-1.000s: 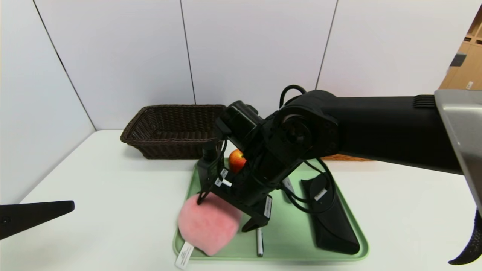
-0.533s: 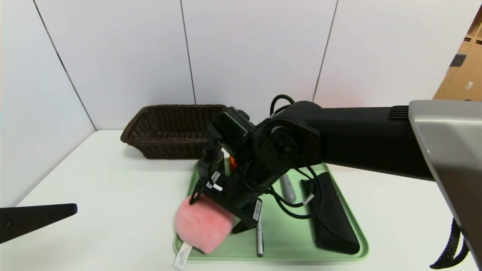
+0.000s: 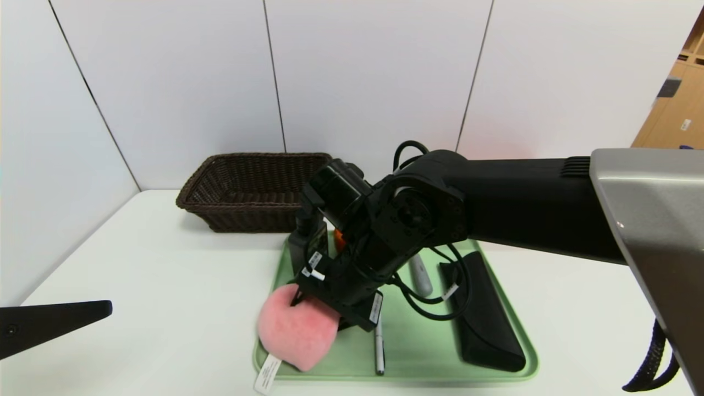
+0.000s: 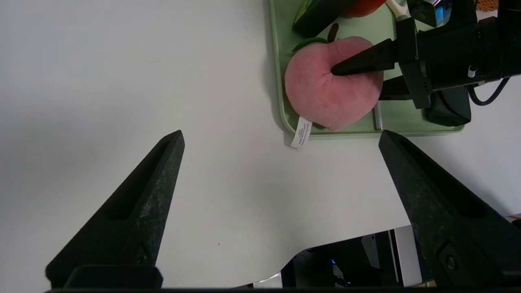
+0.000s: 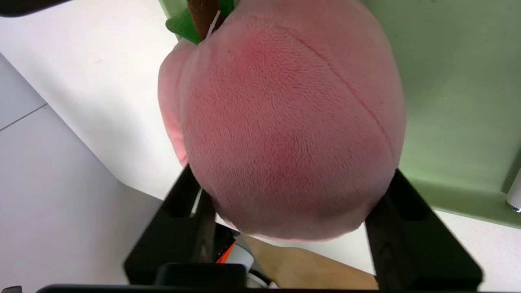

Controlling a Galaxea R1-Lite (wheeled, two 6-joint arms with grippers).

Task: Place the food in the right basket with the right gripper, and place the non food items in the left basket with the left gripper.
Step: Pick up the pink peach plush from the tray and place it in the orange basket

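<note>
The pink plush peach [image 3: 294, 333] lies at the front left corner of the green tray [image 3: 407, 378], its white tag hanging over the rim. My right gripper [image 3: 324, 313] is shut on the peach [image 5: 285, 134], with a finger pressed into each side; one finger dents it in the left wrist view [image 4: 329, 97]. The apple [image 3: 340, 237] is mostly hidden behind the right wrist. The dark pump bottle [image 3: 308, 236], peeler [image 3: 421, 275], pen [image 3: 379, 352] and black glasses case [image 3: 484, 319] lie on the tray. My left gripper [image 4: 281, 136] is open and empty, low over the table's front left.
The dark brown basket [image 3: 247, 192] stands at the back, left of the tray. The orange-tan basket is hidden behind my right arm in the head view. The white table [image 3: 165, 275] stretches left of the tray.
My right gripper has come down and a little left over the peach, and its fingers have closed on it, squeezing it narrower. The left arm has barely moved.
</note>
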